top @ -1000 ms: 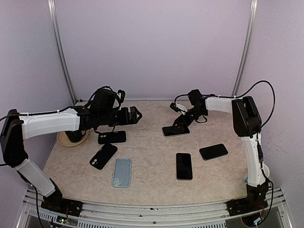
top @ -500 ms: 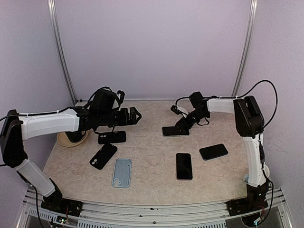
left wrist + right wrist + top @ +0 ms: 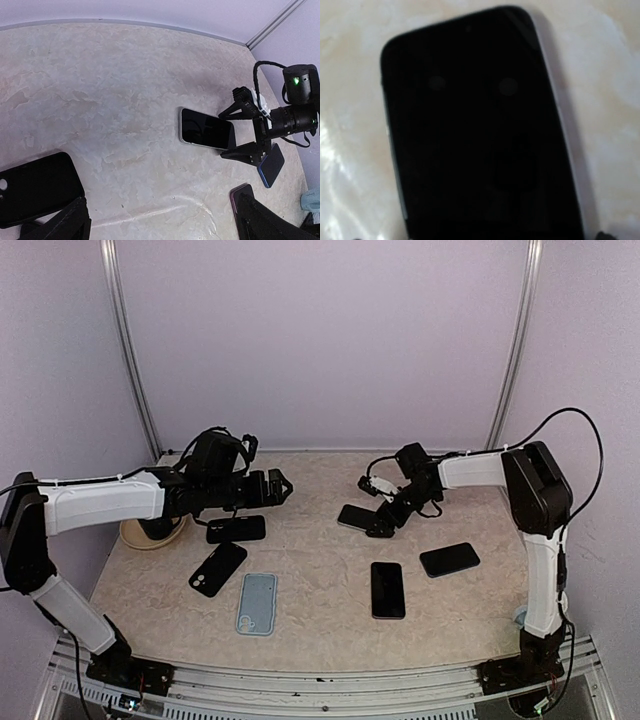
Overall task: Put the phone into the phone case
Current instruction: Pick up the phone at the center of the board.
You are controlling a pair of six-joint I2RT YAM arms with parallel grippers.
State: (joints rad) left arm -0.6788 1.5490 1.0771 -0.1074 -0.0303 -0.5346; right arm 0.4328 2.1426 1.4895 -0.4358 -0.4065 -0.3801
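The right gripper (image 3: 373, 508) is standing with its jaws spread wide, straddling one short end of the phone (image 3: 352, 515). Its fingers (image 3: 239, 106) are sitting on either side of that end. I cannot tell whether they are touching it, and nothing is being pinched. The left gripper (image 3: 281, 486) is also gaping wide, hovering above the table (image 3: 320, 550) with nothing in it and pointing toward the right arm.

The phone is lying flat and screen up in the back middle of the table, showing dark glass with a pale rim. In the right wrist view it is filling nearly the whole frame.

The blue case (image 3: 257, 602) is lying near the front left, well apart from the phone. A black case (image 3: 218, 568) is sitting just beside it, and a second black case (image 3: 236, 529) is lying under the left arm. Two spare phones (image 3: 388, 589) are resting front right.

Bare tabletop is stretching between the phone and the blue case. The table's back edge is running well behind the phone.
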